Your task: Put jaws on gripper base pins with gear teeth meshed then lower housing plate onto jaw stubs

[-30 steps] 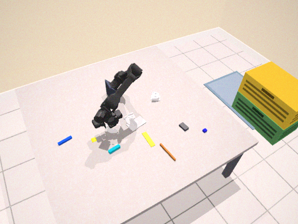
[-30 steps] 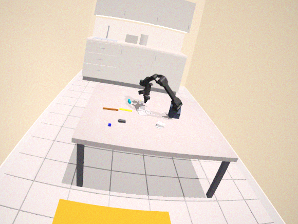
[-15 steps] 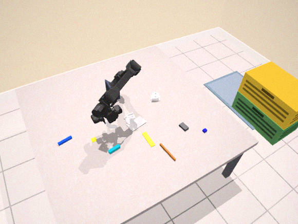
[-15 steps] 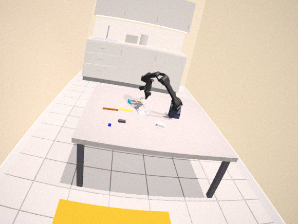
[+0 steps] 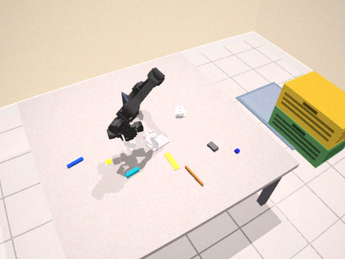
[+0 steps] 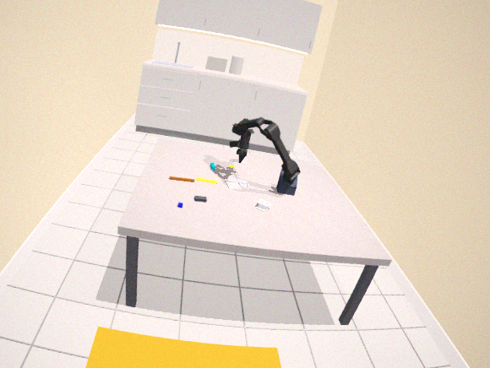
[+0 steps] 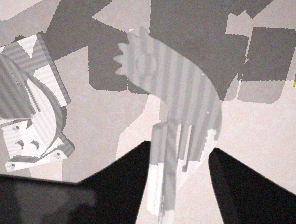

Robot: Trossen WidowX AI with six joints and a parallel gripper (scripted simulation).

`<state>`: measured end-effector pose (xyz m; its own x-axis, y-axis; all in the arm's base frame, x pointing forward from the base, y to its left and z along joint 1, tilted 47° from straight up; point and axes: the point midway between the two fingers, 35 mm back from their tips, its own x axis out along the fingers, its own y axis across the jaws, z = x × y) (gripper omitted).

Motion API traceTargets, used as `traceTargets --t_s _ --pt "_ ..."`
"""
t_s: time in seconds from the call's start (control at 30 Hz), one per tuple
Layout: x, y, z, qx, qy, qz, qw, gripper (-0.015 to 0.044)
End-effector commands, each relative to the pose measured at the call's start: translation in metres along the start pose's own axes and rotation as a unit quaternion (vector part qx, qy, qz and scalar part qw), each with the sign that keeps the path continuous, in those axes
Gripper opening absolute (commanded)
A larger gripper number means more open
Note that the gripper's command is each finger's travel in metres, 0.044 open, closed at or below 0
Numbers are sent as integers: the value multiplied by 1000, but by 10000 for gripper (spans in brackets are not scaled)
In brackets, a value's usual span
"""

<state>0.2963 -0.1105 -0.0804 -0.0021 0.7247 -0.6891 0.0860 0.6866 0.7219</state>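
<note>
White jaw's lower end cut off.Toothed white piece, lower end cropped

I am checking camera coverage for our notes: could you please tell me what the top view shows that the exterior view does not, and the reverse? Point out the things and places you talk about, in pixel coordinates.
Top only: the blue stick [image 5: 75, 163], the green crate [image 5: 297, 139] and the blue-grey mat [image 5: 256, 99].

Exterior only: the kitchen cupboards [image 6: 228, 101] and tap [image 6: 177, 52].

Both: the table [image 5: 89, 95] [image 6: 313, 232], arm [image 5: 145, 92] [image 6: 282, 149], yellow crate [image 5: 324, 98] [image 6: 182, 352], white parts [image 5: 179, 112] [image 6: 263, 205], teal block [image 5: 132, 172] [image 6: 213, 166], yellow strip [image 5: 172, 161] [image 6: 206, 181], yellow square [image 5: 109, 161] [image 6: 231, 166], orange stick [image 5: 194, 176] [image 6: 182, 179], dark block [image 5: 212, 146] [image 6: 200, 198] and blue cube [image 5: 237, 151] [image 6: 180, 205].
</note>
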Motion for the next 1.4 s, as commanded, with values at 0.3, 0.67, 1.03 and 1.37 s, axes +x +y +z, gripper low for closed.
traceTargets --t_s 0.3,0.67,1.03,1.37 --pt "-3 16 -7 134 1 1 991 134" --pt "-5 28 -12 244 1 1 970 134" --pt "-7 41 -19 352 1 1 936 134" --pt "-8 52 -25 446 2 1 895 134"
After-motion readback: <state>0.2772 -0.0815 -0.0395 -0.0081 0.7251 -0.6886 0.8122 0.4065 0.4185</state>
